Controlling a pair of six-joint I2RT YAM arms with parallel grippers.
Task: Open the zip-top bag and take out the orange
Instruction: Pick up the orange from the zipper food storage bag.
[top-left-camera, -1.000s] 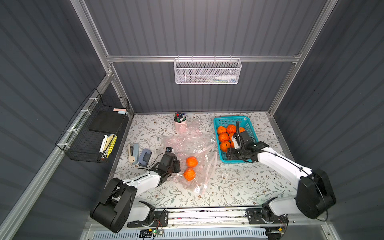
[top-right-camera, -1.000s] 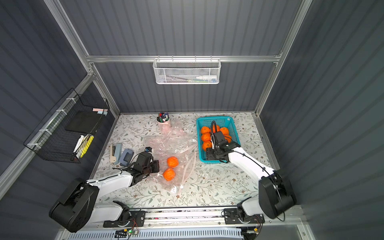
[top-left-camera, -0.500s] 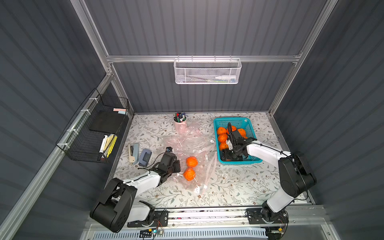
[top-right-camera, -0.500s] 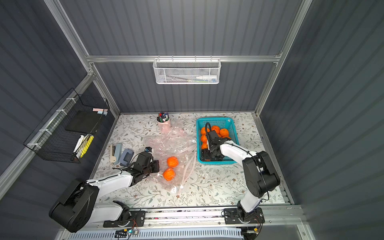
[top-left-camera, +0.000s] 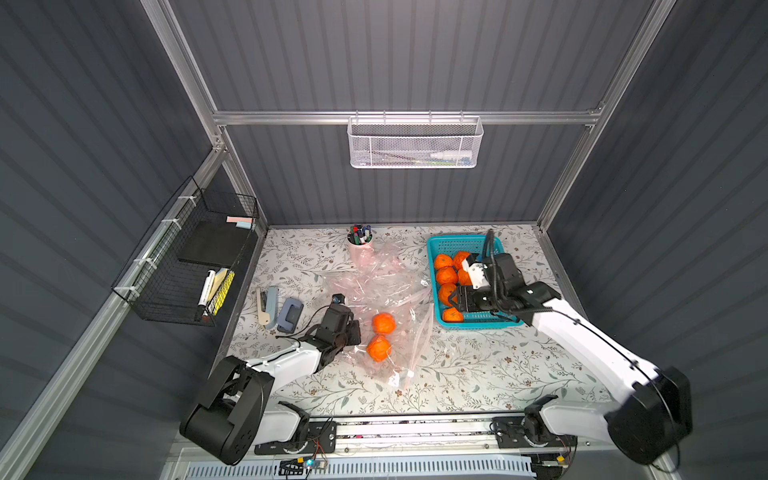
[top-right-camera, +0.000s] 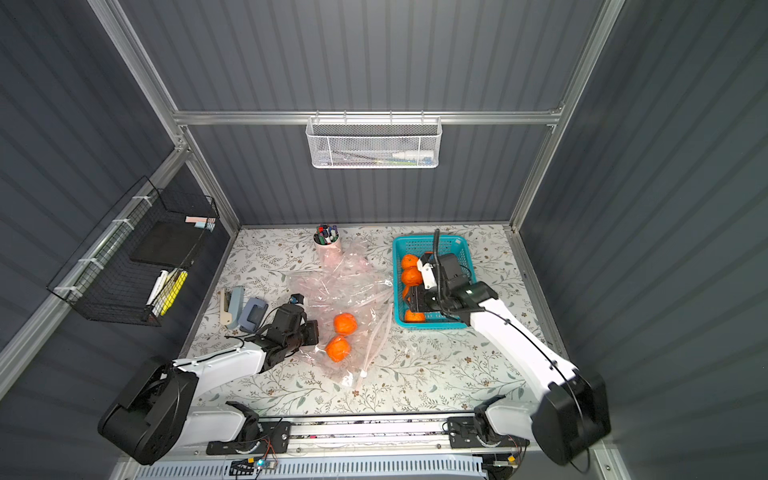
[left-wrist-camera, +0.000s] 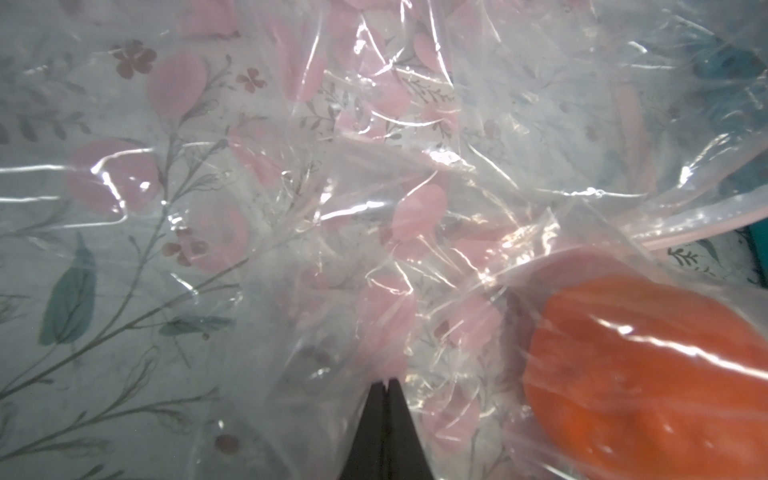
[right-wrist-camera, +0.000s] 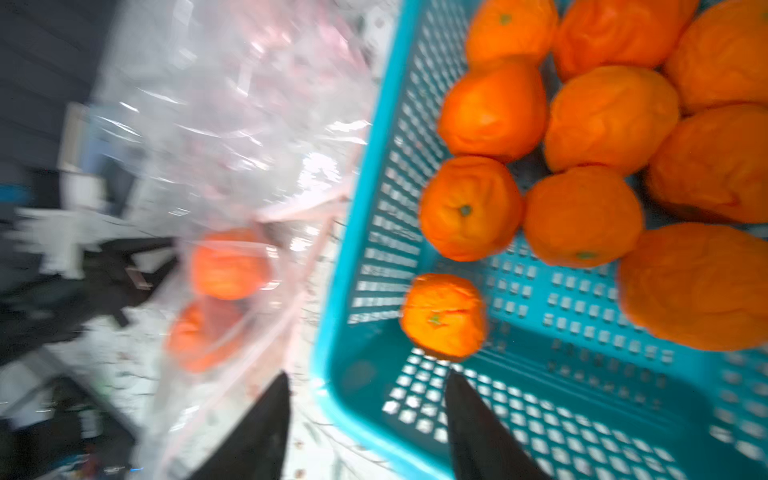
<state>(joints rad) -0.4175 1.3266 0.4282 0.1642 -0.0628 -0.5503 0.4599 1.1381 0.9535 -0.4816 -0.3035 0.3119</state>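
Observation:
The clear zip-top bag (top-left-camera: 395, 291) with pink print lies crumpled mid-table, with two oranges (top-left-camera: 383, 323) (top-left-camera: 378, 348) inside it in both top views (top-right-camera: 345, 323). My left gripper (top-left-camera: 353, 332) (left-wrist-camera: 386, 384) is at the bag's left edge and is shut, pinching a fold of the plastic (left-wrist-camera: 374, 187). One bagged orange (left-wrist-camera: 648, 374) sits just beside it. My right gripper (top-left-camera: 457, 301) (right-wrist-camera: 368, 376) hovers open over the near left corner of the teal basket (top-left-camera: 457, 242), with nothing between its fingers. The bagged oranges (right-wrist-camera: 228, 266) show blurred beyond the basket wall (right-wrist-camera: 395, 187).
The teal basket holds several loose oranges (right-wrist-camera: 469, 208). A pink pen cup (top-left-camera: 360, 241) stands behind the bag. A stapler (top-left-camera: 266, 305) and a hole punch (top-left-camera: 291, 314) lie at the table's left. A black wire rack (top-left-camera: 187, 257) and a white mesh basket (top-left-camera: 415, 143) hang on the walls.
My right gripper has risen from the basket's near left corner, and its jaws stand narrower than before. The left gripper, the bag and its oranges have not moved.

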